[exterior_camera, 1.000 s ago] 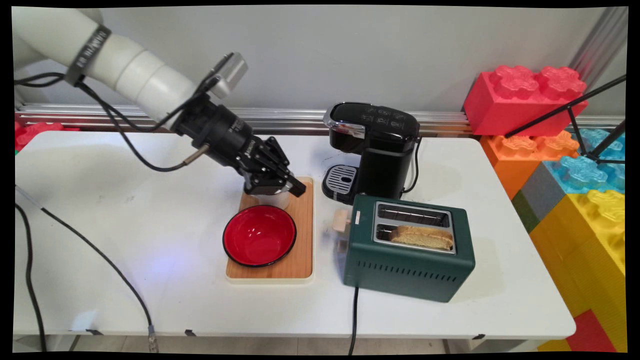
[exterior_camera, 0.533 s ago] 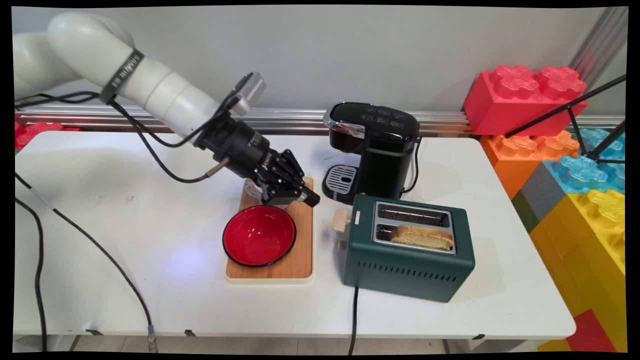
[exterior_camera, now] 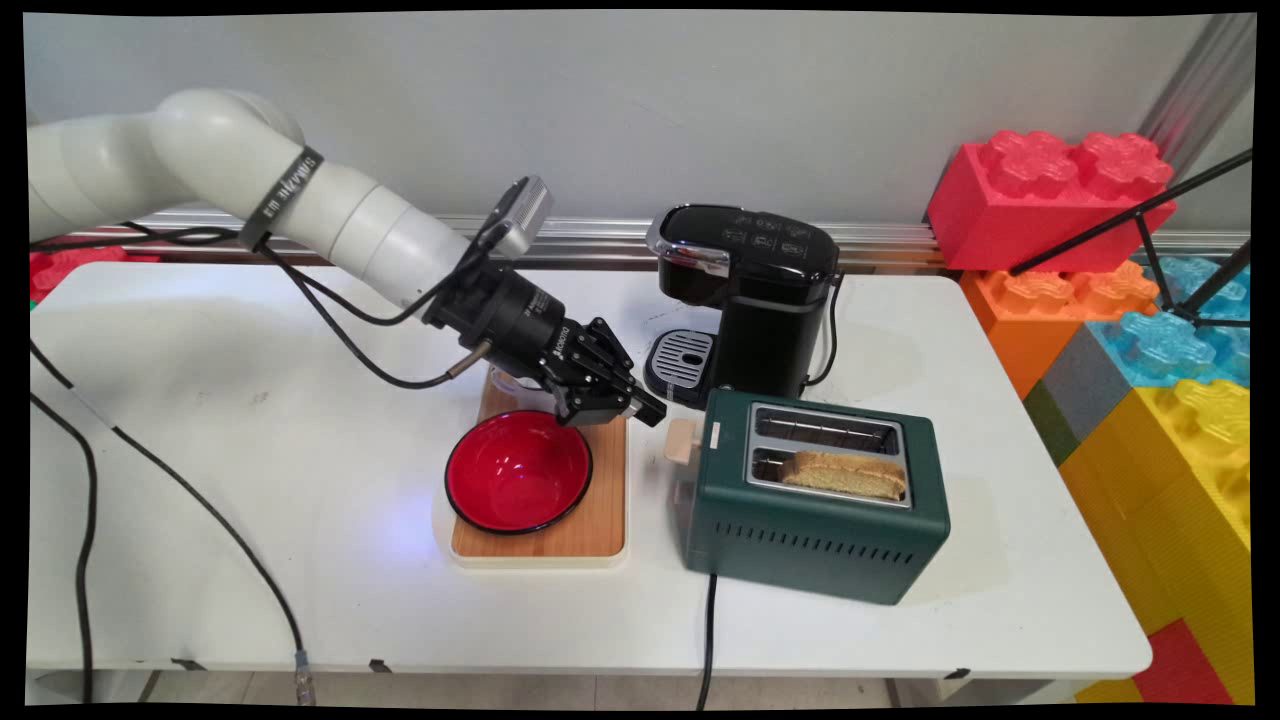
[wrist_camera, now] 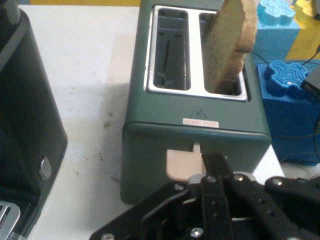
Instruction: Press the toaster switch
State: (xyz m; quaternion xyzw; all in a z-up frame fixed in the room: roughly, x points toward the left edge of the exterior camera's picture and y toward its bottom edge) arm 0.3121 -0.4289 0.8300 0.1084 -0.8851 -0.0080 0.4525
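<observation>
one toaster (exterior_camera: 818, 495), one bread slice (exterior_camera: 845, 474), one coffee machine (exterior_camera: 745, 298), one red bowl (exterior_camera: 518, 470), one wooden board (exterior_camera: 598, 510).

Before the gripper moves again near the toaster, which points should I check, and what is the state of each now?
1. Gripper shut: ok, the fingers are together in the hand view.
2. Gripper lined up with the lever: ok, it sits just before the fingertips.
3. Contact with the lever: cannot tell.
4. Bread in the toaster: ok, one slice stands in the near slot; the far slot is empty.
5. Lever position, up or down: cannot tell.
6. Gripper clear of the bowl and coffee machine: ok, it is between them, touching neither.
</observation>
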